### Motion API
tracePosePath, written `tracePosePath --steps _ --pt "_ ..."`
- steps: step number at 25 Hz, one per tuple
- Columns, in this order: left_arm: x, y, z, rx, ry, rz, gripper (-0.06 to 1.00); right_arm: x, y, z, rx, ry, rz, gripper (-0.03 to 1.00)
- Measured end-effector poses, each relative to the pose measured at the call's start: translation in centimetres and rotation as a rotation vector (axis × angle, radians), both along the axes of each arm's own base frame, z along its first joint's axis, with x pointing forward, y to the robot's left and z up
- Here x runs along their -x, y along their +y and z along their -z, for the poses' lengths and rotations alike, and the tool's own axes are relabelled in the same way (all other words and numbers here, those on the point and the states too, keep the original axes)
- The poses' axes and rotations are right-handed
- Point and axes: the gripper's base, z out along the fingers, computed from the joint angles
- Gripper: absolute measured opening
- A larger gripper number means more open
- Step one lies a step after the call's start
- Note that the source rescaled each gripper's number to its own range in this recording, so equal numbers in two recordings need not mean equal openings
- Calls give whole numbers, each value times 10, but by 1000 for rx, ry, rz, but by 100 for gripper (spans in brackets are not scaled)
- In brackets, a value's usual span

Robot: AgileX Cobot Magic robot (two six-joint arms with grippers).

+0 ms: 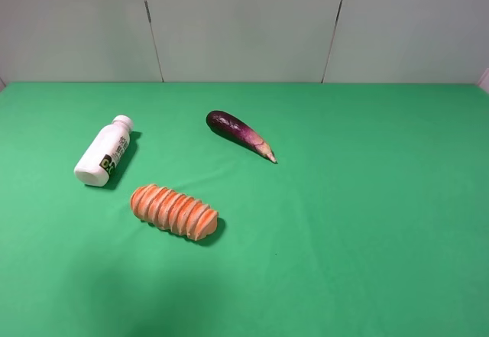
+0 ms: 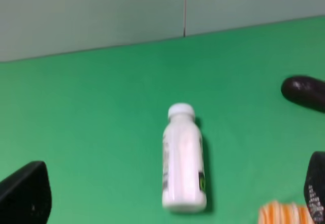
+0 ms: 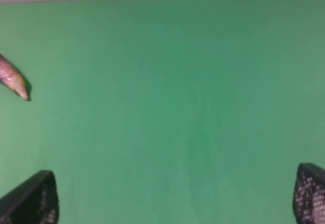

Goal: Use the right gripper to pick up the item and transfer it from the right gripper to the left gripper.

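Currently, the small white plastic bottle with a white screw cap point(image 2: 184, 159) is seen lying on its side on the green cloth-covered table point(image 1: 367, 222), ahead of the left gripper point(image 2: 170, 196) and between its spread jaws, untouched. The right gripper point(image 3: 175, 196) is likewise held spread over bare cloth, well apart from the bottle. A ridged orange bread loaf point(image 1: 174, 212) lies near the bottle; a purple eggplant point(image 1: 240, 134) lies beyond.
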Motion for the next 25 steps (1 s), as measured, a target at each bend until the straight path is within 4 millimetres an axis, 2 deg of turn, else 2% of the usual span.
tracePosePath --steps 6,11,17,25 --pt "34 8 16 -42 111 -17 100 0 0 0 0 0 0 100" --pt "64 14 27 -61 80 -30 100 0 0 0 0 0 0 100" --pt "96 19 53 -60 182 -40 100 0 0 0 0 0 0 100" --pt "114 22 79 -53 191 -40 100 0 0 0 0 1 0 100"
